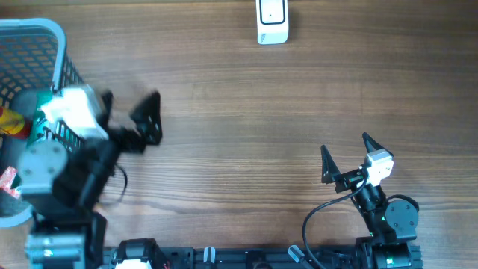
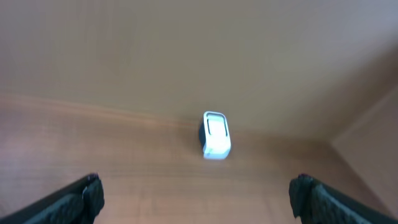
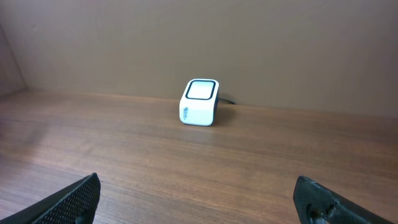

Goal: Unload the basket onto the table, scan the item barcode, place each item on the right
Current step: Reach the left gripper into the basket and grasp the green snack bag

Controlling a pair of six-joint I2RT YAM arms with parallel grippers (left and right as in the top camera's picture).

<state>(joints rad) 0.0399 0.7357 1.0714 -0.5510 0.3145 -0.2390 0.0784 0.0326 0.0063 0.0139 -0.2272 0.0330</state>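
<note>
Sitting well beyond left tool (image 1: 128, 103) and right tool (image 1: 345, 146) is the scanner (image 1: 272, 21).

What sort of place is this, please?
Probably a mock checkout bench: a white barcode scanner at the far edge of the wooden table and a blue mesh basket on the left.

You'll find the white scanner (image 3: 199, 102) standing upright at the far edge of the table (image 1: 239, 112), its dark-rimmed window facing up (a cable (image 3: 227, 99) trails behind). Colourful items (image 1: 9, 123) lie in the basket (image 1: 45, 33), mostly hidden.
</note>
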